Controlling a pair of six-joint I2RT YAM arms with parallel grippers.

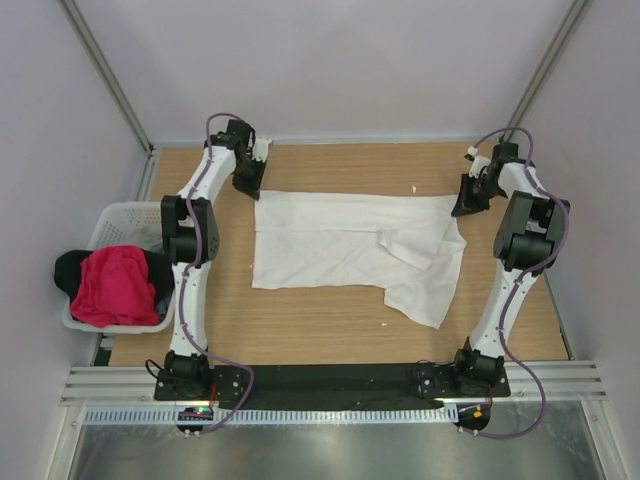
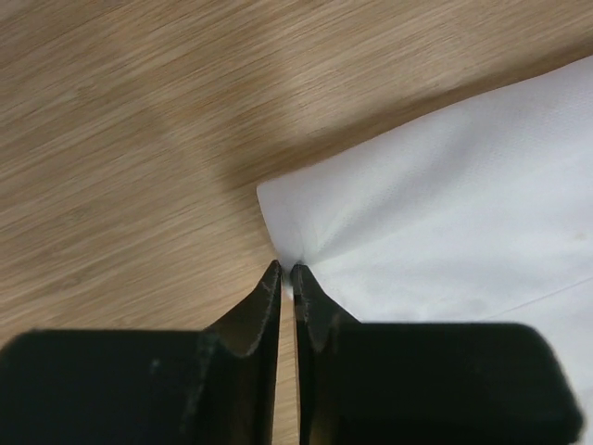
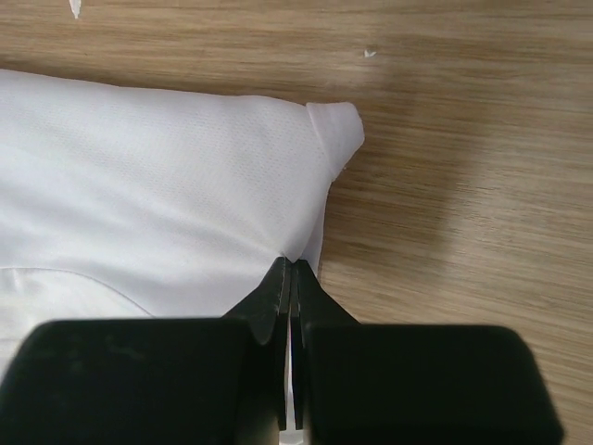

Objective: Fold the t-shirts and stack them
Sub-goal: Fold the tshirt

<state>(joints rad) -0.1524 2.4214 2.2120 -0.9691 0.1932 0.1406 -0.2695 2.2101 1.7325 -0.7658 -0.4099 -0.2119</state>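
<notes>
A white t-shirt (image 1: 340, 245) lies spread across the wooden table, its right part rumpled and hanging toward the near side. My left gripper (image 1: 250, 187) is down at the shirt's far left corner. In the left wrist view it (image 2: 285, 270) is shut on the edge of the white cloth (image 2: 445, 185), with creases running to its tips. My right gripper (image 1: 465, 205) is at the far right corner, and in the right wrist view it (image 3: 292, 265) is shut on the cloth (image 3: 157, 176) beside a small folded tip. A pink-red t-shirt (image 1: 115, 285) and a black one (image 1: 68, 270) lie in the basket.
A white lattice basket (image 1: 112, 214) stands off the table's left edge, beside the left arm. Bare wood (image 1: 300, 320) shows on the near side of the shirt. Grey walls close in the back and both sides. A few white specks (image 3: 74, 9) lie on the wood.
</notes>
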